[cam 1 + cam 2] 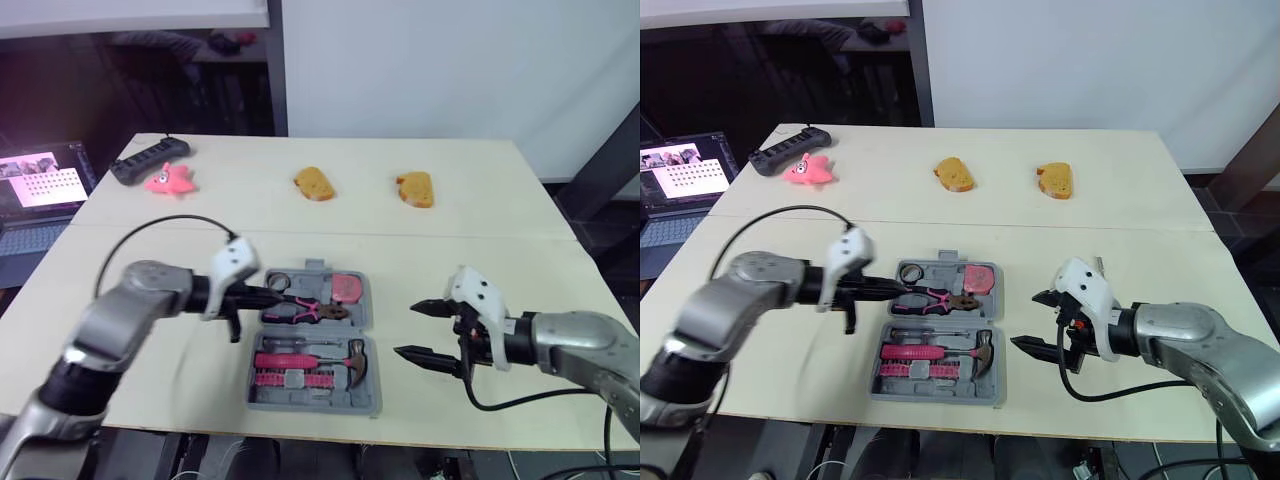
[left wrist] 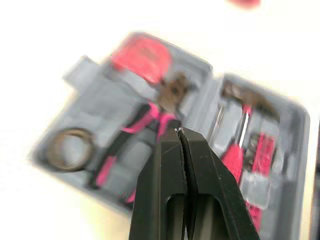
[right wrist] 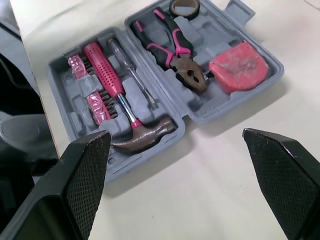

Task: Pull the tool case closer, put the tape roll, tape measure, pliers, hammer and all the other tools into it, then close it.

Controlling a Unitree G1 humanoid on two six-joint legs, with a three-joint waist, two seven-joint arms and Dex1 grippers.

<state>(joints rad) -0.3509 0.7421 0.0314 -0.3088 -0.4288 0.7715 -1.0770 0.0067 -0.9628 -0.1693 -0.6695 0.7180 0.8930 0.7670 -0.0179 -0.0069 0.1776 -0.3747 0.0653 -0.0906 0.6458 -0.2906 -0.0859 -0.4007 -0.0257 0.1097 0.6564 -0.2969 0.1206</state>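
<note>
The grey tool case (image 1: pixel 368 322) lies open at the table's middle front. Its far half holds the tape roll (image 1: pixel 278 281), the pink-handled pliers (image 1: pixel 305 311) and the red tape measure (image 1: pixel 347 289). The near half holds the hammer (image 1: pixel 355 362), a grey screwdriver (image 1: pixel 285 360) and bits. My left gripper (image 1: pixel 275 297) is shut, its tip just over the pliers' handles (image 2: pixel 150 117), with nothing seen between the fingers (image 2: pixel 167 165). My right gripper (image 1: pixel 406 329) stands open on the case's right side, apart from it, with the case (image 3: pixel 240 97) beyond its fingers (image 3: pixel 82 170).
Two orange bread-like pieces (image 1: pixel 314 184) (image 1: pixel 416 188) lie at the back of the table. A pink star toy (image 1: pixel 171 180) and a black bar-shaped device (image 1: pixel 148 158) sit at the back left. A laptop (image 1: pixel 40 200) stands off the table's left edge.
</note>
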